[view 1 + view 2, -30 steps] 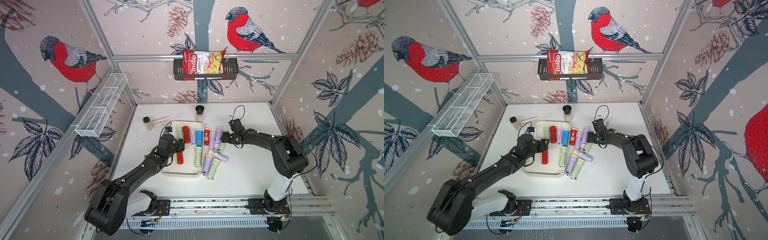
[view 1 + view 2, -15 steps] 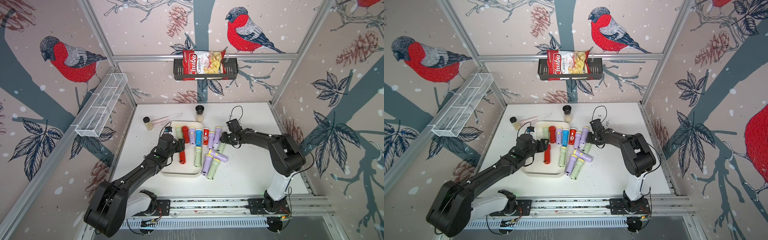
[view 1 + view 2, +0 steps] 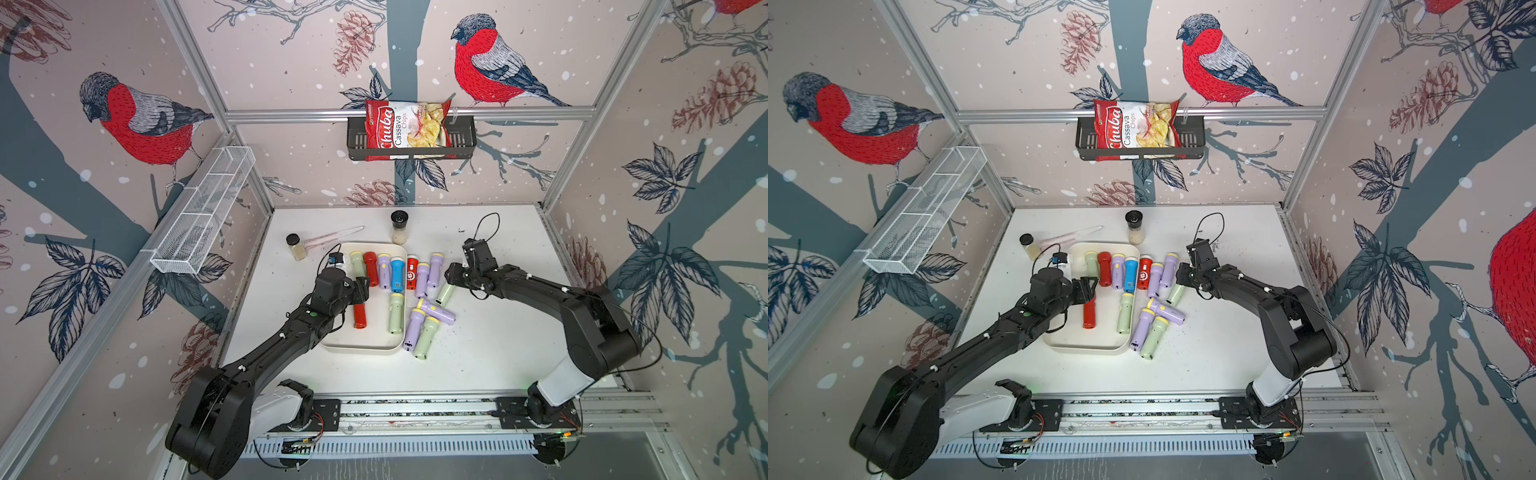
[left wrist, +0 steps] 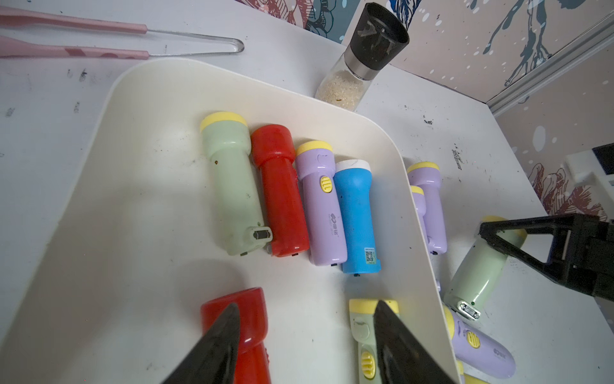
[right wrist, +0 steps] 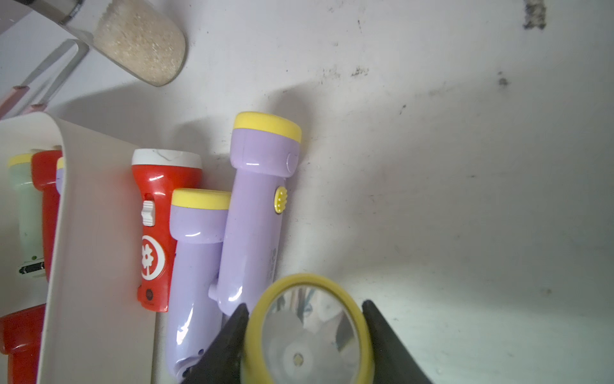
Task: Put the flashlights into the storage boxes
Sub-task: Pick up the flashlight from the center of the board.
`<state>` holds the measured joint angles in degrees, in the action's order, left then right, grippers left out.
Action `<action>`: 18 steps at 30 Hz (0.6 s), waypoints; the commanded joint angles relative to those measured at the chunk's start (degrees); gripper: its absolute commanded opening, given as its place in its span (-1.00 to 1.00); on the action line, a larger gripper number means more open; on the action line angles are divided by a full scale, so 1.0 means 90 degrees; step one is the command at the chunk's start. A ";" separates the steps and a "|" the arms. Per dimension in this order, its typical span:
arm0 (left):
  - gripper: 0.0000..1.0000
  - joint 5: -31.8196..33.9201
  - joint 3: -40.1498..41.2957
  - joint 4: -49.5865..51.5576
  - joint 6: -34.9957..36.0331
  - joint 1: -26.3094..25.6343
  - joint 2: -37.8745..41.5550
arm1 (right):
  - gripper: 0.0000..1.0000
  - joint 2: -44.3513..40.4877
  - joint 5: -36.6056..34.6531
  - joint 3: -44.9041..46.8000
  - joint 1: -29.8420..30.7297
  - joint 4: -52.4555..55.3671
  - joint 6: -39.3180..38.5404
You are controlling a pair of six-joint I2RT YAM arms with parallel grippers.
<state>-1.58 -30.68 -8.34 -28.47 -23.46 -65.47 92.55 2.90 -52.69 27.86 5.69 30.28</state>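
Jaws of the right gripper (image 5: 305, 304) are closed on the yellow-rimmed head of a pale green flashlight (image 5: 305, 345). It is tilted up, its head off the white table (image 3: 478, 353) near the long wall of the cream storage tray (image 4: 149, 199), and whether it has fully left the surface cannot be told. The left gripper (image 4: 306, 304) hovers over the tray floor with its jaws apart and nothing between them. Six flashlights are already in the tray. Four lie side by side at the far end: the row-end green flashlight (image 4: 232, 186), red flashlight (image 4: 280, 192), lilac flashlight (image 4: 320, 206) and blue flashlight (image 4: 357, 216). Nearer the left gripper lie the second red flashlight (image 4: 247, 319) and second green flashlight (image 4: 360, 329). Seven remain outside, counting the gripped one. The white-headed red flashlight (image 5: 156, 229) lies against the tray wall, with the inner lilac flashlight (image 5: 196, 259) and outer lilac flashlight (image 5: 255, 206) beside it. Further along lie the crosswise lilac flashlight (image 3: 436, 312), tray-side lilac flashlight (image 3: 412, 332) and outermost green flashlight (image 3: 424, 340). The task is judged a little under half complete, with the current step being transfer of the gripped unit.
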 commanded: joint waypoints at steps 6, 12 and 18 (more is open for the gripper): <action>0.25 -0.0869 -0.0002 -0.0333 0.0193 0.0009 0.0097 | -0.22 -0.0808 -0.0040 0.0591 0.0099 -0.0886 -0.0052; 0.24 -0.1708 0.0013 -0.0790 0.0283 0.0015 0.0007 | -0.25 -0.1495 -0.0123 0.1137 0.0326 -0.1389 -0.0260; 0.21 -0.2116 0.0063 -0.1282 0.0165 -0.0164 -0.0085 | -0.28 -0.2212 -0.0236 0.1696 0.0615 -0.1922 -0.0441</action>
<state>-17.08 -30.46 -14.68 -27.03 -23.99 -65.95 74.52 1.83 -38.83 32.71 -6.02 28.08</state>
